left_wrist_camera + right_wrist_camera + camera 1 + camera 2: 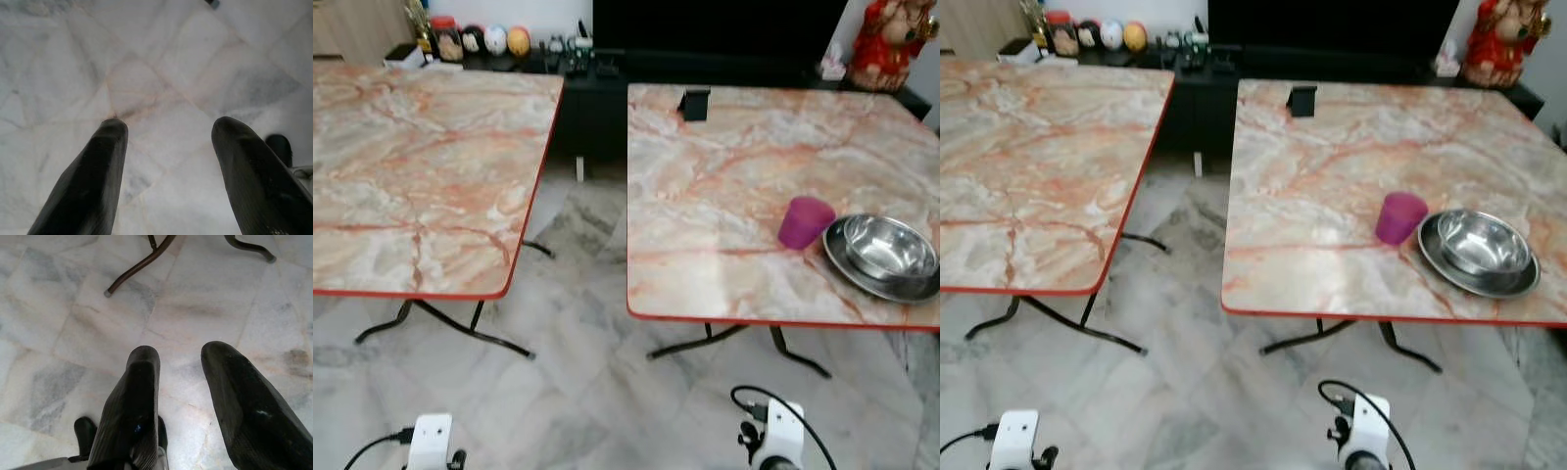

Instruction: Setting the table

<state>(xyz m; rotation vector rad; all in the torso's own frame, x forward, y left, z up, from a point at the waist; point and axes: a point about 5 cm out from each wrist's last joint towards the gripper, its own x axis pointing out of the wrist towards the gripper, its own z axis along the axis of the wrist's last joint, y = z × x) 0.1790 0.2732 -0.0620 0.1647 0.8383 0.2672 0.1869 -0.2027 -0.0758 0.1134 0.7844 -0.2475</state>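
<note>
A grey-veined marble floor (578,323) is running between two pink marble-patterned, red-edged tabletops, the left tabletop (421,166) and the right tabletop (724,186), leaving an open aisle; on the right tabletop a shiny steel bowl (888,245) is sitting inside a shallow steel plate (852,266) near the front edge, with a purple plastic cup (805,222) standing just beside it; a small black stand (694,104) is resting near the far edge; the left claw (166,132) is hanging over the floor, fingers spread wide and gripping nothing; the right claw (181,357) is hanging likewise, fingers parted and unladen.
</note>
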